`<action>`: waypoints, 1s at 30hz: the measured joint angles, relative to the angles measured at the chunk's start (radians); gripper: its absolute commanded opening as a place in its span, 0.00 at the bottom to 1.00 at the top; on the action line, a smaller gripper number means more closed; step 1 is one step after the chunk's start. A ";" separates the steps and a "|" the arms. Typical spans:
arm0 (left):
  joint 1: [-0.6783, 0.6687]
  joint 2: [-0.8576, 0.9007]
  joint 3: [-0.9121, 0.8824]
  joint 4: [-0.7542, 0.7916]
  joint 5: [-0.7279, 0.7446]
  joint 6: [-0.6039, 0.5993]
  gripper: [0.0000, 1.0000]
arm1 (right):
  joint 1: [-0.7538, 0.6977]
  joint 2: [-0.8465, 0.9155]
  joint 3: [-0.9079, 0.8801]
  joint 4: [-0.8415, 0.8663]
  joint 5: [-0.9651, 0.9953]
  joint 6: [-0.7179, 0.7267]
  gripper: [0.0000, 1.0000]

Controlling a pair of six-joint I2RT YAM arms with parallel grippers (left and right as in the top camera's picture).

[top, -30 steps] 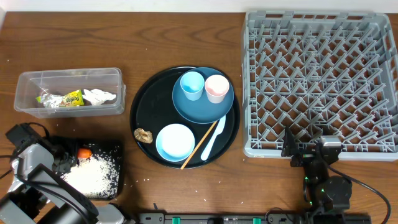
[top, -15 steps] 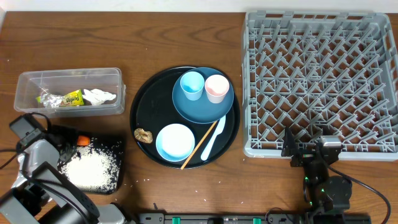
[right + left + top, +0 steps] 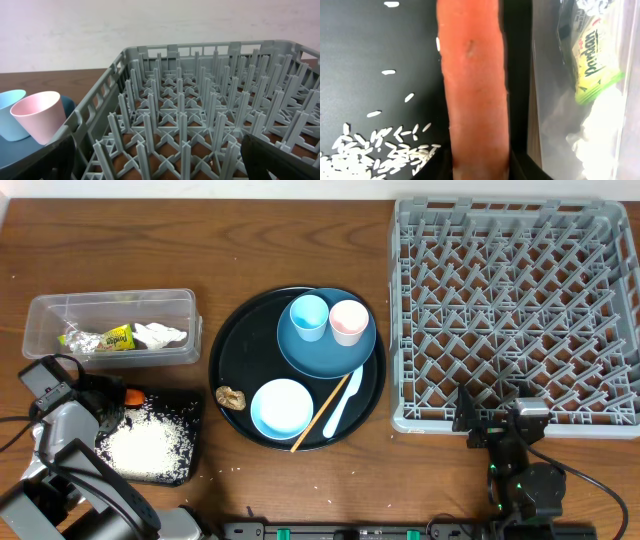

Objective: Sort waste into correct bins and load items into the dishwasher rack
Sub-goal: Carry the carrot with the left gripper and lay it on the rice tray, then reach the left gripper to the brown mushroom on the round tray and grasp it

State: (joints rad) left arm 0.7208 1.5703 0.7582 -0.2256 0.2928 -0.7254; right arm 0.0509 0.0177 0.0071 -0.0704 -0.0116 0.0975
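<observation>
At the black tray's (image 3: 355,40) edge, the carrot (image 3: 472,85) sat within the left gripper (image 3: 479,172), hold unclear; the right gripper (image 3: 157,160) gaped empty.

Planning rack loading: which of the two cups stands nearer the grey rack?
The pink cup; the light blue cup beside it on the dark blue plate stands farther away.

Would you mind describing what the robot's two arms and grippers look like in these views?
The left arm is built of light grey, rounded segments with black joints. The right arm is black, shows small green lights and has a thin black cable trailing away from it. The left gripper and the right gripper both have black fingers.
</observation>
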 measured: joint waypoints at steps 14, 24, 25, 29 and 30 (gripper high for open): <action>0.000 -0.125 0.039 -0.199 0.009 0.017 0.61 | 0.000 0.000 0.000 0.000 0.000 0.000 0.99; -0.132 -0.376 0.143 -0.493 -0.012 0.149 0.59 | 0.000 0.000 0.000 0.000 0.000 0.000 0.99; -0.159 -0.389 0.143 -0.515 -0.021 0.157 0.59 | 0.000 0.000 0.000 0.000 0.000 0.000 0.99; -0.327 -0.438 0.143 -0.584 -0.072 0.183 0.55 | 0.000 0.000 0.000 0.000 0.000 0.000 0.99; -0.383 -0.446 0.143 -0.594 -0.091 0.187 0.55 | 0.000 0.000 0.000 0.000 0.000 0.000 0.99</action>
State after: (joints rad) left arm 0.3382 1.1244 0.9012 -0.8196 0.2020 -0.5381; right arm 0.0513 0.0177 0.0071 -0.0704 -0.0116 0.0975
